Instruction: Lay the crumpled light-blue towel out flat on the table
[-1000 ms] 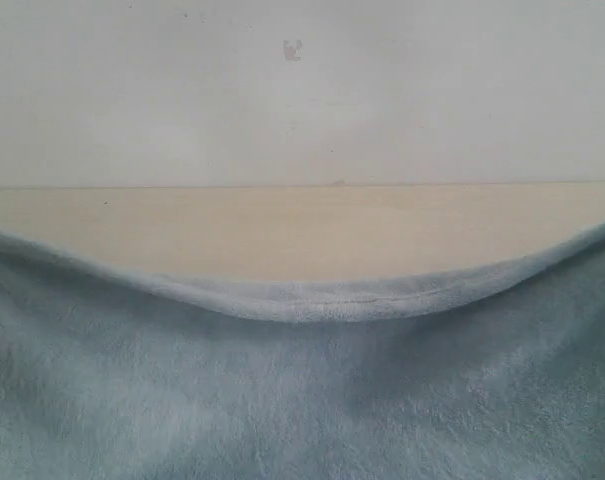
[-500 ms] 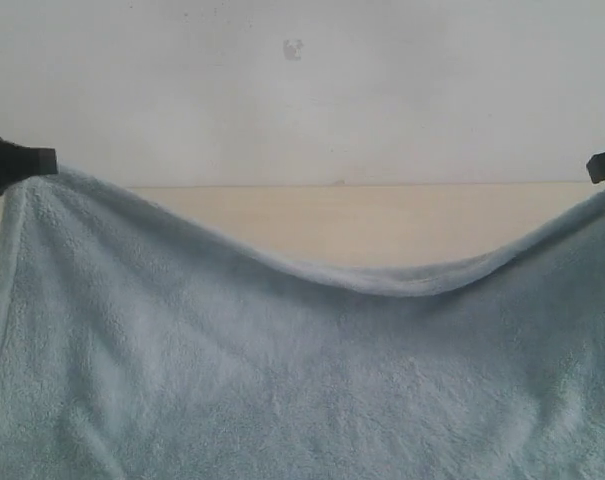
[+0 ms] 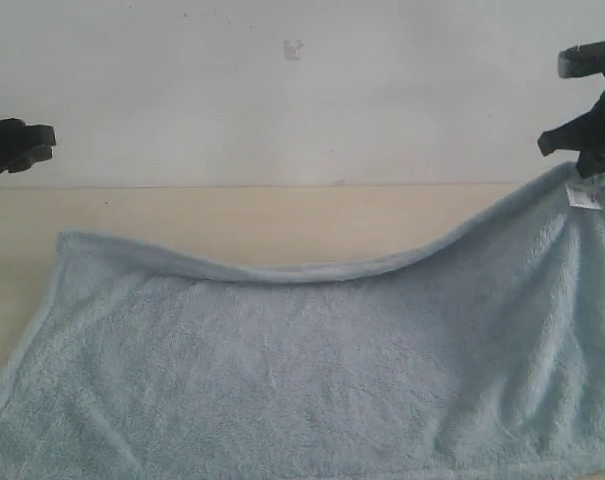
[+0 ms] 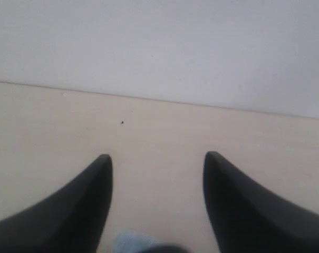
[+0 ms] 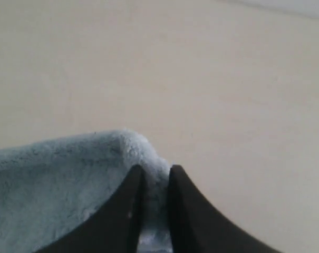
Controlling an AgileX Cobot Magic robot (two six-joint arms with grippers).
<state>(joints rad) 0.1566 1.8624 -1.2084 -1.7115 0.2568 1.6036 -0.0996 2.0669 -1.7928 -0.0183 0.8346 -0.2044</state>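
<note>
The pale light-blue towel (image 3: 312, 370) covers most of the beige table (image 3: 252, 215) in the exterior view. Its left far corner lies on the table, while its right far corner is lifted. A small white label (image 3: 584, 197) hangs near that raised corner. My right gripper (image 3: 580, 160) is shut on the raised corner; in the right wrist view the towel (image 5: 54, 179) is pinched between the two dark fingers of the right gripper (image 5: 155, 169). My left gripper (image 3: 48, 138) hovers above the left far corner, open and apart from the cloth. The left gripper (image 4: 157, 157) holds nothing, with a scrap of towel (image 4: 130, 243) below it.
An off-white wall (image 3: 302, 90) rises behind the table's far edge. Bare table shows between the towel's far hem and the wall.
The left gripper has let go of its towel corner, which dropped to the table. The right gripper still holds its corner, now further in from the right edge. The towel lies lower and flatter.
</note>
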